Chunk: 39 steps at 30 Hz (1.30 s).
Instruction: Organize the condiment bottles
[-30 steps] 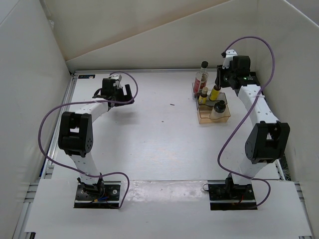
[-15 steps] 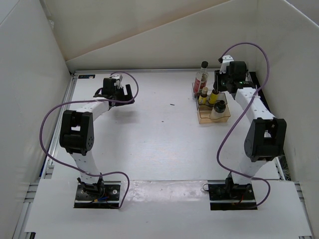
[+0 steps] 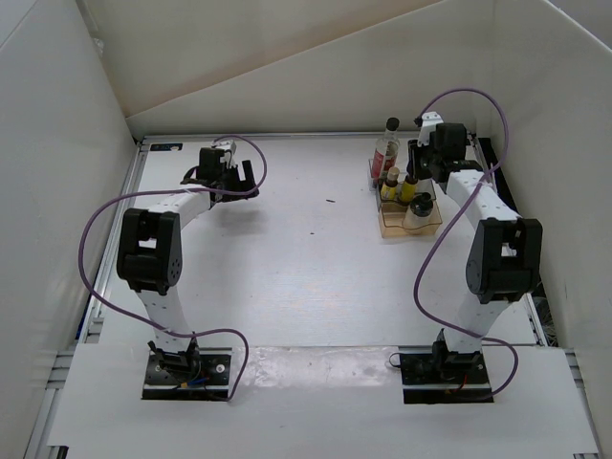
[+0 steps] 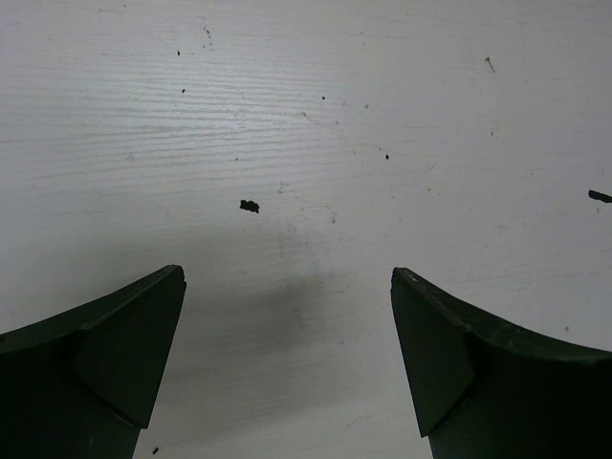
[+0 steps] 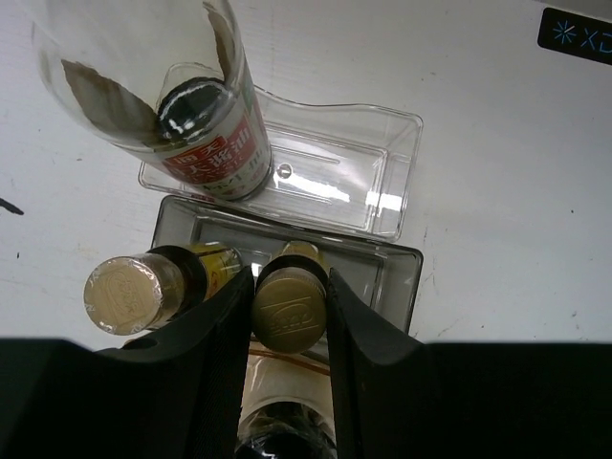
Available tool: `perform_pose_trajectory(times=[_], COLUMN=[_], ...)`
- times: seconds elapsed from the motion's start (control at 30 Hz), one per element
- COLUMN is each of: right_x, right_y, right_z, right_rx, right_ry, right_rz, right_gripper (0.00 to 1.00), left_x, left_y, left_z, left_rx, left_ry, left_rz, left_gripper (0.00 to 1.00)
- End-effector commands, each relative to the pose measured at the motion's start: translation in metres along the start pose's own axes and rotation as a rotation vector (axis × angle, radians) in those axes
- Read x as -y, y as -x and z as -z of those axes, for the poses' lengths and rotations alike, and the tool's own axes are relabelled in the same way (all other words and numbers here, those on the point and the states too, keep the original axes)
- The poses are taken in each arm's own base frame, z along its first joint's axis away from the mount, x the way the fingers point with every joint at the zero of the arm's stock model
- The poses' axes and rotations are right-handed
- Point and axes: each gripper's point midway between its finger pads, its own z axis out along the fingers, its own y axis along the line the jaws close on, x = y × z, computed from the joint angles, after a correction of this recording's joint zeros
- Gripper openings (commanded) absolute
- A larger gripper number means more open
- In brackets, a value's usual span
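The right arm has come down over the tray (image 3: pixel 388 229). At the tray's near end, a short clear bottle (image 3: pixel 418 209) stands upright, black cap up. Behind it, the right gripper (image 5: pixel 290 279) clamps the gold cap of an amber bottle (image 5: pixel 290 308), which is upright with its cap pointing up. A second amber bottle (image 5: pixel 122 295) stands just left of it. At the tray's far end, the tall red-labelled bottle (image 5: pixel 212 153) stands upright. Well left of the tray, the left gripper (image 4: pixel 287 279) gapes wide above the table (image 4: pixel 287 115).

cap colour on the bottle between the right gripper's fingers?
Gold, on the amber bottle; clearest in the right wrist view.
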Motion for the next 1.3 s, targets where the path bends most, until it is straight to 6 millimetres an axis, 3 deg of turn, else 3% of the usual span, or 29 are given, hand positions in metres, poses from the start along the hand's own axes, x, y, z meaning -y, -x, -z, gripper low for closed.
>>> perform_pose_trajectory(times=[0.0, 0.4, 0.43, 0.5, 0.6, 0.7, 0.83, 1.07, 1.27], right_x=[0.009, 0.003, 0.002, 0.003, 0.002, 0.001, 0.0, 0.0, 0.003], right_y=[0.027, 0.016, 0.017, 0.017, 0.019, 0.019, 0.022, 0.029, 0.06], right_z=[-0.003, -0.008, -0.008, -0.006, -0.004, -0.003, 0.001, 0.009, 0.037], right_rx=[0.103, 0.082, 0.083, 0.087, 0.092, 0.091, 0.101, 0.122, 0.198], right_ry=[-0.026, -0.017, -0.016, -0.02, -0.021, -0.021, -0.025, -0.046, -0.081], right_rz=[0.027, 0.028, 0.024, 0.022, 0.029, 0.026, 0.03, 0.047, 0.081], right_gripper=[0.0, 0.0, 0.04, 0.25, 0.42, 0.5, 0.6, 0.63, 0.64], left_x=[0.007, 0.006, 0.005, 0.006, 0.006, 0.005, 0.008, 0.01, 0.013], left_y=[0.016, 0.011, 0.011, 0.01, 0.011, 0.01, 0.009, 0.014, 0.017], left_z=[0.003, 0.0, 0.0, 0.0, 0.001, 0.002, 0.003, 0.006, 0.011], left_rx=[0.031, 0.021, 0.021, 0.021, 0.022, 0.023, 0.022, 0.034, 0.046], left_ry=[-0.008, -0.006, -0.005, -0.006, -0.007, -0.003, -0.01, -0.013, -0.019], left_rz=[-0.019, -0.017, -0.018, -0.017, -0.013, -0.017, -0.017, -0.016, -0.023], left_gripper=[1.0, 1.0, 1.0, 1.0, 1.0, 1.0, 1.0, 1.0, 1.0])
